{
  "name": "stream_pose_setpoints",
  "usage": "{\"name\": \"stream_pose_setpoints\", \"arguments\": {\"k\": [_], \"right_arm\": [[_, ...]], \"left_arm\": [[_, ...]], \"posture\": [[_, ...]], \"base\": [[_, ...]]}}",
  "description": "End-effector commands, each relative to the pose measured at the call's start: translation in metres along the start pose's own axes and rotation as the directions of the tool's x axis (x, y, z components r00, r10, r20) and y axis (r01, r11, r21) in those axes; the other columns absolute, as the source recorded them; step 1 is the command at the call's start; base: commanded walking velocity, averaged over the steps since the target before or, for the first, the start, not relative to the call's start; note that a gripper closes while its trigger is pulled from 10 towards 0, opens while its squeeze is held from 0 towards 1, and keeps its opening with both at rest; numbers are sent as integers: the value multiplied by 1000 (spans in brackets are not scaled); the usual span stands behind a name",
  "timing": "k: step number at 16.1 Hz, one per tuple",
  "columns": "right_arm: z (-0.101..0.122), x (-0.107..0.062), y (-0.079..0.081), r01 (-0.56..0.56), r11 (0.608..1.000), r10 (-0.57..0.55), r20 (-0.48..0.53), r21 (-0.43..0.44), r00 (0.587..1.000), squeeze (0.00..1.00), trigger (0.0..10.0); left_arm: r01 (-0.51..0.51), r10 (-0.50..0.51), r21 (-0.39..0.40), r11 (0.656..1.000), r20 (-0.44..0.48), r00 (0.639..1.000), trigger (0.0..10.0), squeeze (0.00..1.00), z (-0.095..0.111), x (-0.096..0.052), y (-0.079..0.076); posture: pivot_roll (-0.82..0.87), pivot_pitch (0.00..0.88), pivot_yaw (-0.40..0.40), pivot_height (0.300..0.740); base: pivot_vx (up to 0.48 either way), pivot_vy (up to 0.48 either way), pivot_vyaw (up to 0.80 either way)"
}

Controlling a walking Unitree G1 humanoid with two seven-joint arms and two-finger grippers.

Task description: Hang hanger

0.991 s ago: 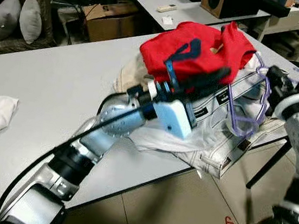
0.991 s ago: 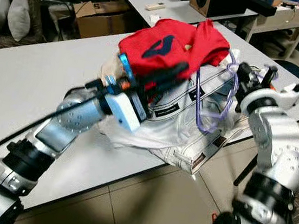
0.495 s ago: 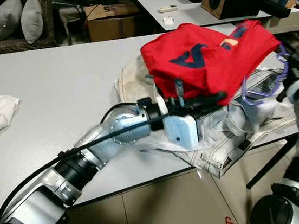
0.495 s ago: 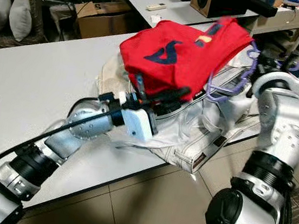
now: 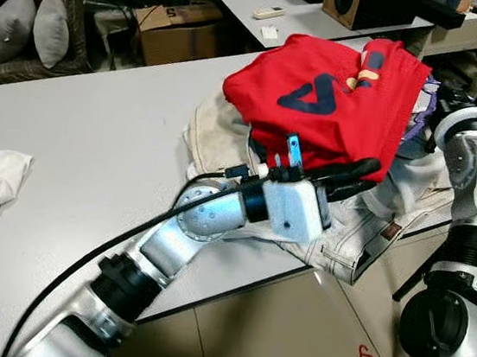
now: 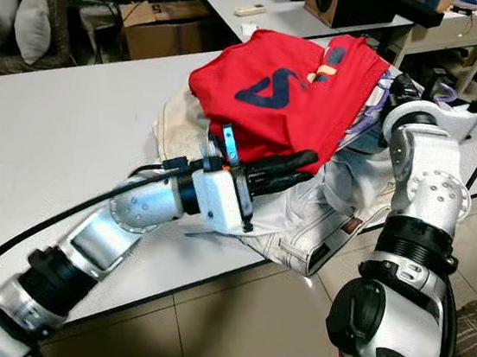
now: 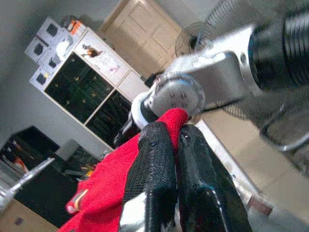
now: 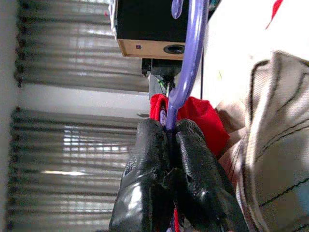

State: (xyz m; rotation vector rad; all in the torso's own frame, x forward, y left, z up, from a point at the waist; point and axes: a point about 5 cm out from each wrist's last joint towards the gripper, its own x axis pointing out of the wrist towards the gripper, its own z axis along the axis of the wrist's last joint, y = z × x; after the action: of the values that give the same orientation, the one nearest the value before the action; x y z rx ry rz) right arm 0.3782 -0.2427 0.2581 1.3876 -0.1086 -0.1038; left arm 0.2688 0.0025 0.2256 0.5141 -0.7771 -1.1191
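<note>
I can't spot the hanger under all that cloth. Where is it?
The purple hanger is pinched in the right gripper at the table's right edge, tucked into the red shirt atop the clothes pile.

Hanger [image 8: 189, 53]: translucent purple plastic, mostly hidden under the red garment [image 5: 336, 95], a short loop showing at the garment's 3 o'clock edge, pinched in the right claw [image 8: 171, 140].

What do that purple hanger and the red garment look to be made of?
The purple hanger looks like glossy, see-through plastic, given its smooth shine. The red garment seems to be soft matte knit cloth: it folds and drapes, pinched by the left hand.
</note>
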Motion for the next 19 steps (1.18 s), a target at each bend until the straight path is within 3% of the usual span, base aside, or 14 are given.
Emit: {"name": "stream_pose_setpoints", "arguments": {"k": [1,4,5,7,8,9,10,11,12,13,14,16,17,19], "right_arm": [[8,1,9,-18,998,21,42,-65,999,0,10000],[-12,-3,3,-15,971,4,-45,-238,999,0,10000],[-17,-4,-1,-11,964,-6,-61,-265,998,0,10000],[-18,-7,-7,-2,961,-15,-60,-277,998,0,10000],[-18,-7,-7,-6,958,-12,-59,-285,998,0,10000],[-19,-8,-4,-19,956,0,-64,-292,998,0,10000],[-19,-9,-1,-36,957,17,-70,-289,997,0,10000],[-26,-15,10,-102,952,70,-120,-289,990,0,10000],[-31,-18,15,-134,945,91,-152,-299,984,0,10000],[-40,-27,18,-172,926,106,-205,-336,973,0,10000],[-44,-33,17,-183,918,106,-229,-352,968,0,10000],[-43,-42,9,-146,948,83,-220,-284,972,0,10000],[-44,-48,6,-125,970,77,-224,-206,972,0,10000],[-41,-57,9,-133,974,91,-218,-183,972,0,10000]], "left_arm": [[12,-11,-2,1000,126,992,0,0,24,9,2],[-61,78,-104,993,167,983,0,0,34,23,21],[-37,65,-150,988,186,980,0,0,38,27,24],[69,-4,-284,956,222,975,0,0,46,31,21],[81,-10,-307,948,225,974,0,0,47,31,21],[73,2,-331,941,221,975,941,0,47,33,24],[57,17,-352,934,205,979,1137,0,46,36,26],[-76,108,-327,942,82,991,1059,0,31,43,37],[-139,156,-312,940,32,987,157,0,25,45,44],[-226,232,-299,927,-17,973,0,0,19,47,58],[-236,245,-304,923,-8,969,0,0,20,49,65],[-150,177,-317,937,59,982,235,0,31,55,68],[-99,123,-275,956,72,990,1451,0,37,58,62],[-129,127,-159,979,-25,992,1490,0,25,54,61]], "posture": [[-79,17,63,740],[-76,18,62,740],[-76,17,65,740],[-77,18,73,740],[-77,19,75,740],[-76,19,77,740],[-75,20,77,740],[-71,18,76,740],[-68,17,75,740],[-66,15,74,740],[-66,13,75,740],[-64,9,84,740],[-66,7,88,740],[-73,3,98,740]], "base": [[0,0,0],[0,0,0],[0,0,0],[0,0,0],[0,0,0],[0,0,0],[0,0,0],[0,0,0],[0,0,0],[0,0,0],[0,0,0],[0,0,0],[0,0,0],[0,0,0]]}}
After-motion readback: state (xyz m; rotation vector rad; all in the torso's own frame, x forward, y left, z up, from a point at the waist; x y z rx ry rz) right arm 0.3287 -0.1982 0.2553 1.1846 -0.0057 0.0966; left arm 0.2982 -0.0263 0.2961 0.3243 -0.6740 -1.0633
